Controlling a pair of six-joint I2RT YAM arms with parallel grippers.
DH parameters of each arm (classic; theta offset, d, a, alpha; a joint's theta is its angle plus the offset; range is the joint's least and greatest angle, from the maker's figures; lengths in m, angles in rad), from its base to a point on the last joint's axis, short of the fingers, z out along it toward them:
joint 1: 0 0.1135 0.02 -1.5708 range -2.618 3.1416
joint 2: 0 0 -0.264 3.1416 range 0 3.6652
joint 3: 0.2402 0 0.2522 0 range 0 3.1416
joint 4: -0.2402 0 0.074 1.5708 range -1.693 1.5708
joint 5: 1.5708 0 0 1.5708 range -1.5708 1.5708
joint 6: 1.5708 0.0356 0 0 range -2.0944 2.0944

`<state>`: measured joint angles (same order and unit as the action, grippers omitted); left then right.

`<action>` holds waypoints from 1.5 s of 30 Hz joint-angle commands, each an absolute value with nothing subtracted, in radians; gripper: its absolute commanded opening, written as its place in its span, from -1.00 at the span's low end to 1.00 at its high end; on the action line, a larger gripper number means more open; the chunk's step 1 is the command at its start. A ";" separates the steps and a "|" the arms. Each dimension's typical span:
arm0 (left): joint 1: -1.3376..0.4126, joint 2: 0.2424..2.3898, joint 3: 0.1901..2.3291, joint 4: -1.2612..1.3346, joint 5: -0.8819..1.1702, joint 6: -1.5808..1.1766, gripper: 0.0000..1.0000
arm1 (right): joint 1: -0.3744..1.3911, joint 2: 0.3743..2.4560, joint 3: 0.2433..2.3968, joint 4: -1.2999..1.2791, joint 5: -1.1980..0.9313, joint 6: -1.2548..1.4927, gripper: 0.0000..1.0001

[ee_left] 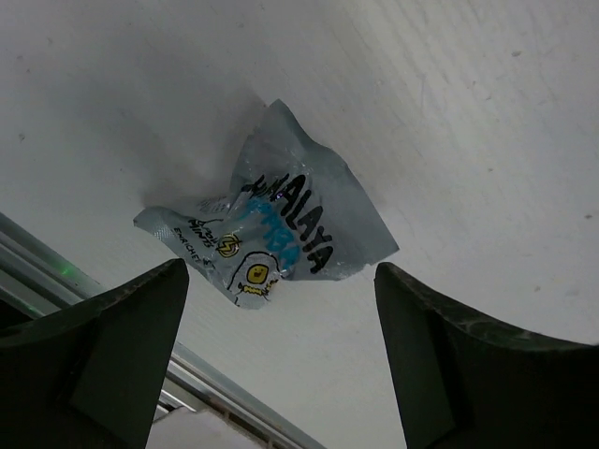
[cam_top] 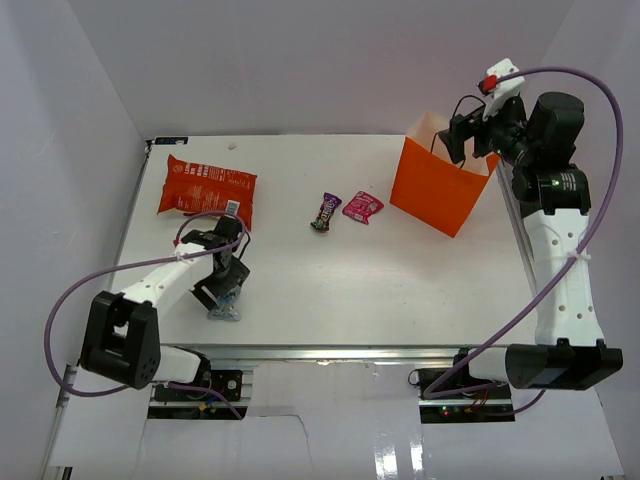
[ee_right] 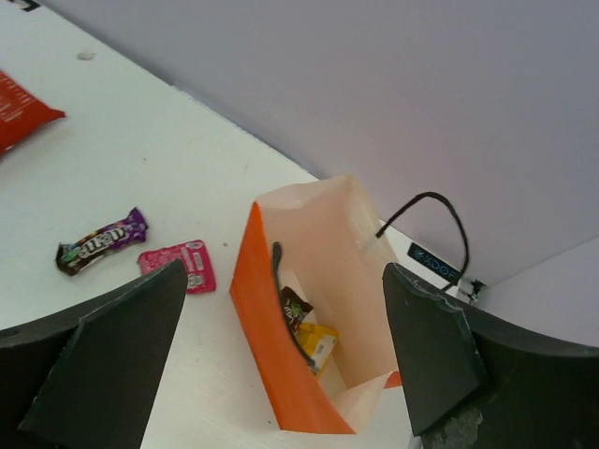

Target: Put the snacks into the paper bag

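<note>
1. Far left: chip bag (cam_top: pixel 205 190), red-orange, one only. Lies flat near the left edge of the table (cam_top: pixel 300 290), toward the back-left corner. White text, too small to read.
2. Just nearer: left gripper (cam_top: pixel 226 290), jaws spread wide, holding nothing. Hovers over the silver-blue wrapper (ee_left: pixel 271 229), with fingers (ee_left: pixel 112 346) either side and clear of it in the wrist view.
3. Silver-blue wrapper: one, crumpled, flat on the table close to the front edge, metal rail (ee_left: pixel 56 271) near. Reads "…MALAYA" in black, first letters lost in a crease. Smaller print illegible.
4. Centre: open tabletop from the left gripper across to the bag, and in front of the two candies.
5. Mid-table, toward the back: purple wrapper (ee_right: pixel 101 241), one, lettering like "m&m's". Just right of it, apart: pink wrapper (ee_right: pixel 180 265), one, print unreadable.
6. Back right, close to the right edge: paper bag (cam_top: pixel 437 190), one, orange, upright, mouth open, cream lining. Two black loop handles (ee_right: pixel 277 267), one arching outside the far rim, one fallen inside.
7. Inside the bag, at the bottom: maroon wrapper (ee_right: pixel 297 307) and yellow wrapper (ee_right: pixel 318 344), one each, touching.
8. Above the bag mouth: right gripper (cam_top: pixel 465 142), jaws wide apart, empty.
9. Count: four snacks loose on the table, two bagged.
</note>
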<state>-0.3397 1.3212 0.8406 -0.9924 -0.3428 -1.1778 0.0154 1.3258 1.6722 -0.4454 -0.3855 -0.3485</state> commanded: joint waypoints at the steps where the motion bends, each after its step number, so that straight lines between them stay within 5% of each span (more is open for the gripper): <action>1: -0.330 1.405 0.876 -0.937 -0.293 -1.016 0.81 | 0.011 1.296 1.594 -0.451 -0.511 -0.357 0.81; 12: -0.330 1.522 0.818 -0.874 -0.267 -0.913 0.43 | 0.012 1.227 1.485 -0.453 -0.722 -0.345 0.80; 19: -0.330 1.503 0.779 -0.819 -0.242 -0.910 -0.55 | 0.012 1.186 1.467 -0.430 -1.053 -0.342 0.82; 23: -0.330 1.419 0.799 -0.790 -0.207 -0.873 -0.80 | 0.069 1.169 1.450 -0.429 -1.163 -0.345 0.82; 27: -0.330 1.310 0.822 -0.672 -0.083 -0.764 -0.92 | 0.248 1.195 1.433 -0.570 -1.129 -0.493 0.82; 38: -0.341 1.143 0.606 0.112 0.967 -0.698 -0.85 | 0.604 1.288 1.252 -0.836 -0.959 -1.242 0.84; 40: -0.363 1.153 0.603 0.133 1.008 -0.692 -0.83 | 0.612 1.304 1.232 -0.889 -0.942 -1.506 0.81; 45: -0.419 1.204 0.627 0.127 1.101 -0.687 -0.80 | 0.661 1.367 1.233 -0.832 -0.876 -1.650 0.81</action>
<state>-0.3912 1.1954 0.6083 0.0410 0.9375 -0.6918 0.6220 1.3354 1.2209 -0.8383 -0.9226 -1.4151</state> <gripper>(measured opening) 0.204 0.904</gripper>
